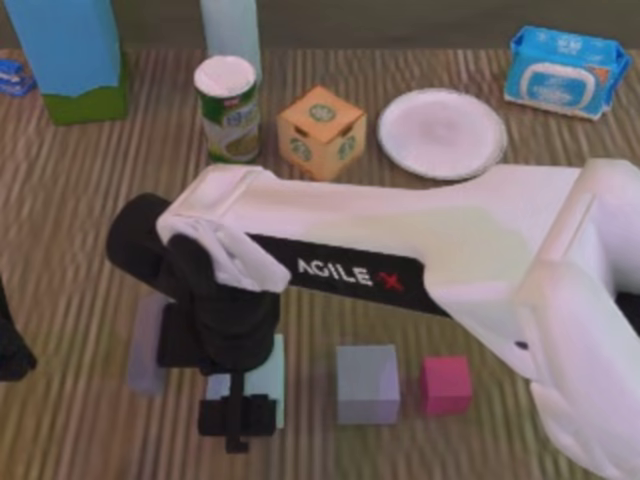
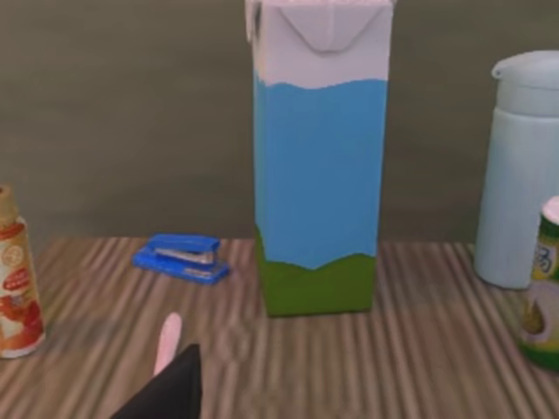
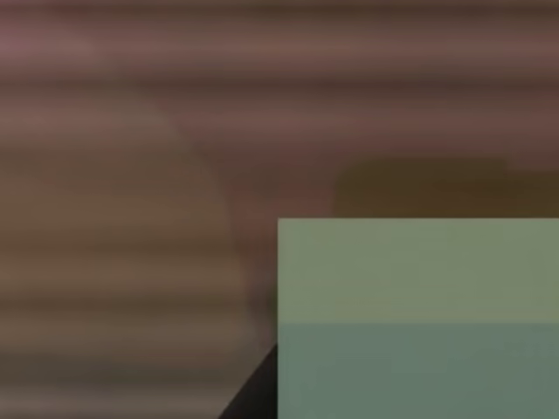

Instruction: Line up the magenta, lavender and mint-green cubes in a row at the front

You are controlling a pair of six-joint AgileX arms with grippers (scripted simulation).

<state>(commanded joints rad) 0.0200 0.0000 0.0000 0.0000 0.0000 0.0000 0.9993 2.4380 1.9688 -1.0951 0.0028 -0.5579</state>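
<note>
As my right arm reaches across the table in the top view, its gripper (image 1: 237, 415) sits low over the mint cube (image 1: 268, 385) at the front, left of centre. I cannot tell from here how far the fingers are spread, nor whether they grip the cube. The lavender cube (image 1: 367, 383) stands just right of the mint one, and the magenta cube (image 1: 445, 385) just right of that, the three roughly in a row and apart from each other. Behind them stand a can (image 1: 228, 108), an orange box (image 1: 321, 131), a plate (image 1: 441, 133), a wipes pack (image 1: 567, 70) and a carton (image 1: 75, 60). My left arm (image 1: 10, 345) is parked at the left edge.

In the left wrist view, the carton (image 2: 319, 157) stands upright on the table, with a blue stapler (image 2: 181, 257) beside it, a pale bottle (image 2: 522, 166) and the can (image 2: 541, 284) on one side, and an orange bottle (image 2: 16, 279) on the other.

In the right wrist view, the mint cube (image 3: 417, 314) fills one corner, very close to the camera, with the striped table (image 3: 131, 218) around it
</note>
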